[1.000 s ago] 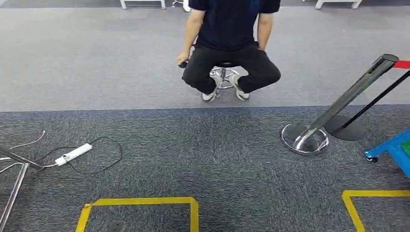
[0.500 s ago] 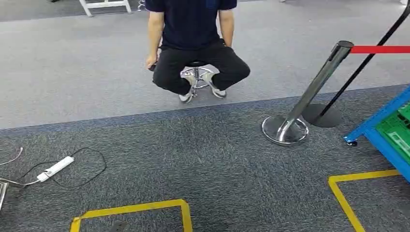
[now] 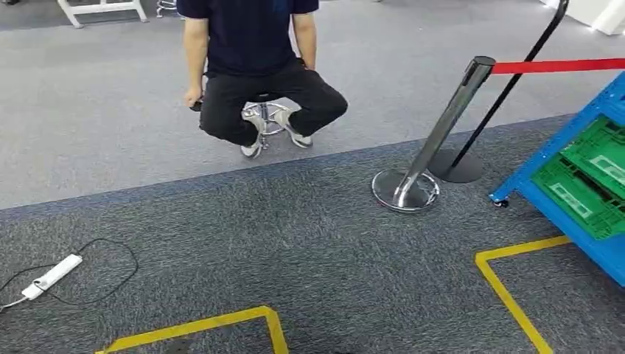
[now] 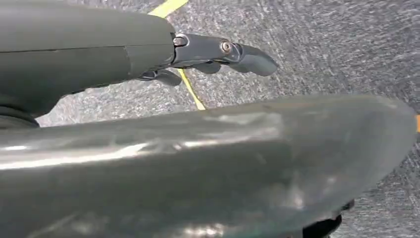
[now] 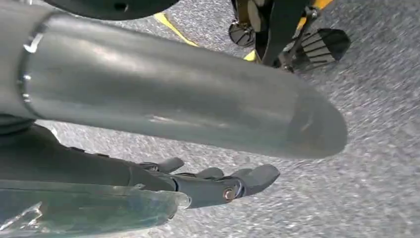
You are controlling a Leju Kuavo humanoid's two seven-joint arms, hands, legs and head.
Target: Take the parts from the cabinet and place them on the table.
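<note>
Risk call, all judged from the stanchion (image 3: 435,140): its chrome base sits just left of the blue cabinet (image 3: 549,158) corner with the castor, and the red belt (image 3: 556,66) runs off its top toward the cabinet; a wide swing on approach could clip the post or snag the belt; a second black post base (image 3: 457,166) sits just behind the chrome one, so that gap is tight.

Parts: green bins (image 3: 589,181) on the cabinet shelves, right of the stanchion; bin contents too small to tell.

Left robot hand (image 4: 208,54): hangs over carpet, fingers straight and apart, nothing in it. Right robot hand (image 5: 213,181): same, fingers loosely extended, empty.

Open room: wide bare carpet in front of the stanchion; yellow floor tape (image 3: 508,287) marks a box in front of the cabinet, likely the standing spot.

Other hazards: person (image 3: 250,66) seated on a stool, well left of and beyond the stanchion, probably clear; power strip (image 3: 51,274) and cable far left, a trip risk only if the path drifts that way.
</note>
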